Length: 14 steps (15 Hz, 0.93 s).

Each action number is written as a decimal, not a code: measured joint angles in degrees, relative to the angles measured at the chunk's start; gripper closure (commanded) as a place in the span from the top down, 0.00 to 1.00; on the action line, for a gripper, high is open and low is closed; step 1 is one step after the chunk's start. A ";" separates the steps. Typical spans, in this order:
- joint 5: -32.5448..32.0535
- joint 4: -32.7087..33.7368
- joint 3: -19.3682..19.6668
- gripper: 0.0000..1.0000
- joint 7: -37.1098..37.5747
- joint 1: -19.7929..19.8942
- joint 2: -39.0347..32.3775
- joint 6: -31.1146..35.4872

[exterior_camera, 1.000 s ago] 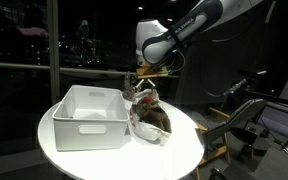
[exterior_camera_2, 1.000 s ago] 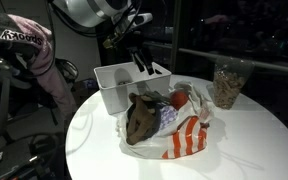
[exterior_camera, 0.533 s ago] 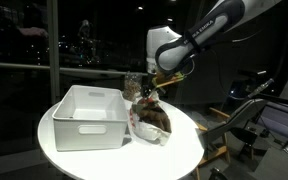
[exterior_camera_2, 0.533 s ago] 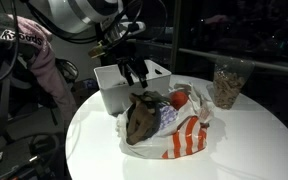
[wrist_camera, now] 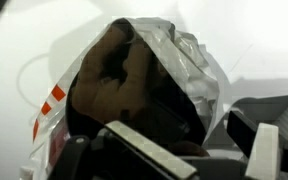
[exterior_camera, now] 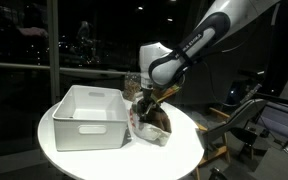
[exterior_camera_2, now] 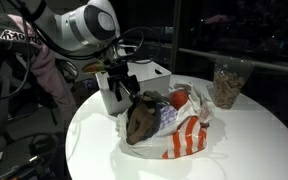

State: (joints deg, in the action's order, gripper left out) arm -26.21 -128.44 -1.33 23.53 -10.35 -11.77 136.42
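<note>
Dark windows [exterior_camera: 44, 45] stand behind the round white worktop [exterior_camera: 189, 150]. On it, a crumpled plastic bag [exterior_camera_2: 174, 128] with something brown inside lies just beside a white bin [exterior_camera: 89, 115]. Robot fingers [wrist_camera: 136, 143] hang apart, close above the bag's open mouth, holding nothing.

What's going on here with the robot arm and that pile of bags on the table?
A robot arm holds its open gripper close over a brown crumpled thing lying in a pile of plastic bags on the round white table. Nothing is gripped. A white bin stands beside the pile.
</note>
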 measured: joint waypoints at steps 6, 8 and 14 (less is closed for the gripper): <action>6.61 1.40 -0.57 1.00 -10.17 0.84 -4.76 -0.05; 10.35 2.06 -1.32 1.00 -14.40 1.20 -6.24 -0.04; 13.72 3.91 -1.46 0.74 -18.69 1.56 -10.72 -0.02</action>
State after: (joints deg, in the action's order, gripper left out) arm -12.49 -124.53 -2.79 4.85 -8.79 -22.49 136.40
